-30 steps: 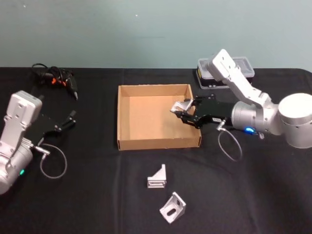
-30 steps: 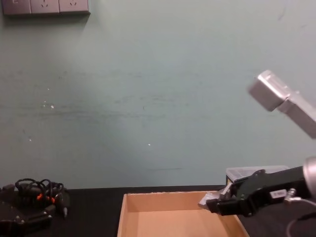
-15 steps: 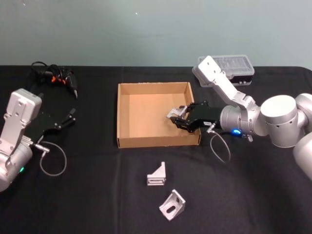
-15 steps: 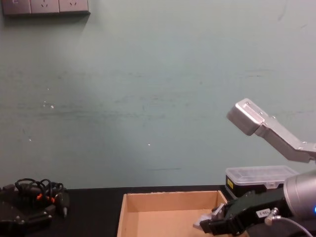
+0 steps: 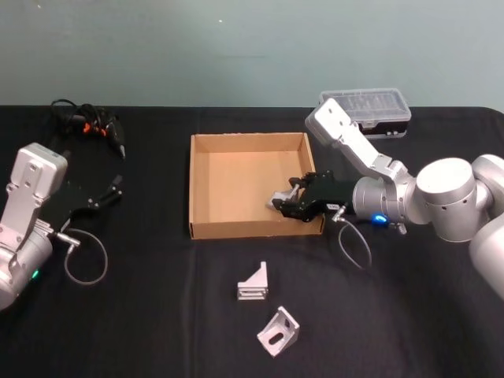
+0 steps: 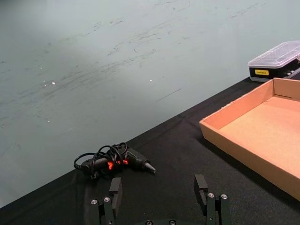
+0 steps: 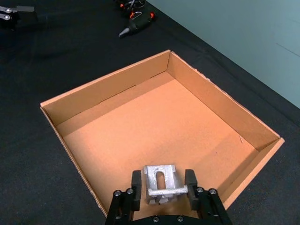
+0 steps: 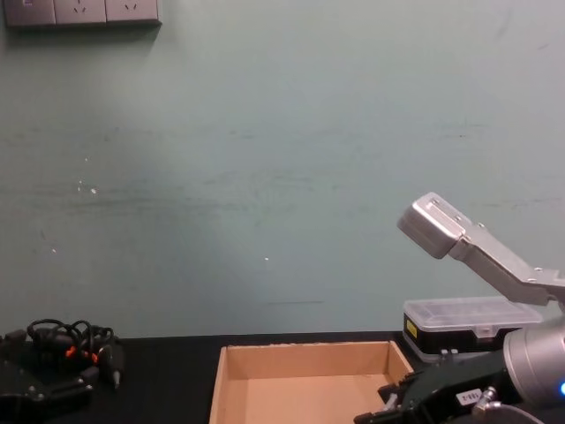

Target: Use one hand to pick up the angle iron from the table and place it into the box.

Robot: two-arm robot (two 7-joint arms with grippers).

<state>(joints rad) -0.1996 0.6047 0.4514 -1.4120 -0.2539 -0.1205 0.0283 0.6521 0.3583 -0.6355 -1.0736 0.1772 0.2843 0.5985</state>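
**Angle iron low inside the box, being released**

The right gripper [image 5: 291, 199] reaches in over the right wall of the box [image 5: 206, 230]. Its jaws are parting around 1 angle iron [image 7: 160, 179], freeing the bracket at its 2 side edges, with the slotted face turned up toward the wrist camera. That grip likely kept the piece from twisting and should let it settle flat as the jaws part.

The bracket sits within the box walls, near the front right corner and low over the cardboard floor. Whether it touches the floor I cannot tell.

I judge this to be the placing step: the carry looks done and the release is under way. The next move calls for opening the jaws further and lifting out without catching the low wall just beside the fingers.

2 more brackets [image 5: 253, 286] [image 5: 278, 334] lie on the table [image 5: 157, 315] in front of the box, well apart from the working arm. The left gripper [image 6: 158, 183] is parked at the table's left side, fingers spread and empty, near a cabled tool [image 6: 115, 161].
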